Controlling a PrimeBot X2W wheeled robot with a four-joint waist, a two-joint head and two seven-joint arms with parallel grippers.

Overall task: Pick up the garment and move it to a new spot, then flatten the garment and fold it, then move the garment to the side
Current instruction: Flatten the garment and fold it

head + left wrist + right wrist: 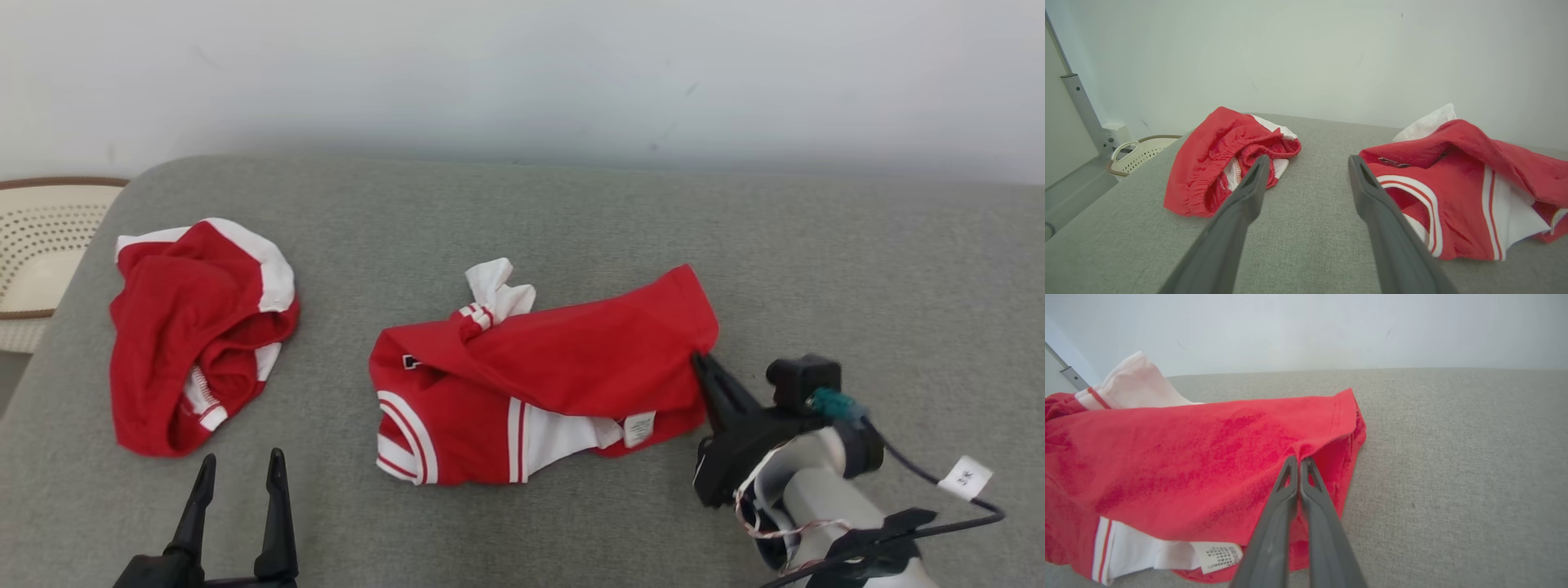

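The red shirt (563, 363) lies crumpled in the middle of the cushion (571, 220), nearer its front edge. The right gripper (700, 359) is pinched tight on the shirt's right hem, and the cloth puckers at its tips. The left gripper (241, 459) hovers at the front edge, fingers wide and holding nothing. Red shorts (180, 327) lie near the left edge.

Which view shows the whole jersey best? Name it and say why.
Head view: the jersey lies there whole, crumpled, label out. The left wrist view has its striped end, cut off at the frame's right edge. The right wrist view has its red hem close up, pinched in the shut right gripper.
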